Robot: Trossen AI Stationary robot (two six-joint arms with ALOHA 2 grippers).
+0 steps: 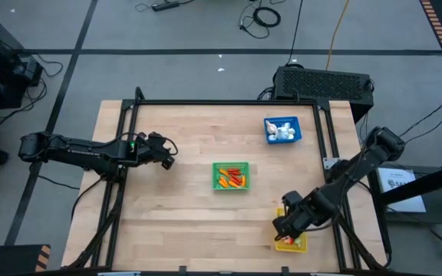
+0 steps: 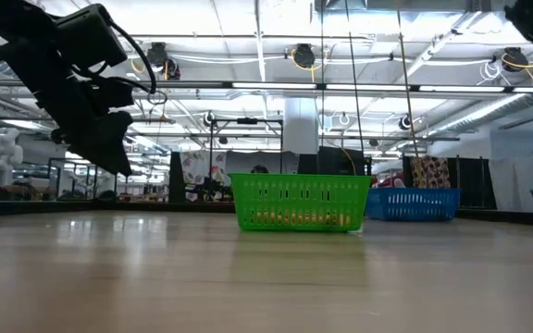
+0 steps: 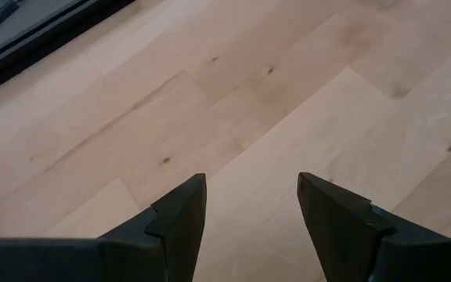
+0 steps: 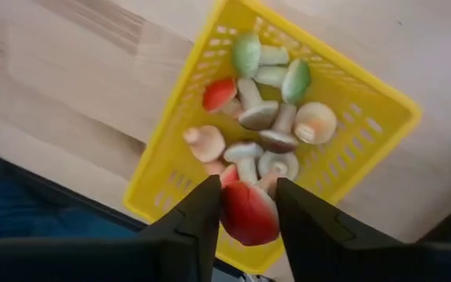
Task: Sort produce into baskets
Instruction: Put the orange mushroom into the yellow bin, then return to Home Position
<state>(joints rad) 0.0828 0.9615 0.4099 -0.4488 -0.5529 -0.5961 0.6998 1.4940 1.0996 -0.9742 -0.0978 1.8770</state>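
Right claw grips a smooth red-capped mushroom over yellow mesh basket; left claw parted, empty.

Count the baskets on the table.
3: blue basket at the far right, green basket mid-table, yellow basket near right, partly under the right gripper.

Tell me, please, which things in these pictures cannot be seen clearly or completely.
- Yellow basket, high view: mostly covered by the right gripper; low view shows only a sliver at the edge.
- Red-capped mushroom, right wrist view: between the fingers; whether gripped or already released is unclear.
- Blue basket, low view: contents hidden by its wall.
- Green basket, high view: pieces too small to name.
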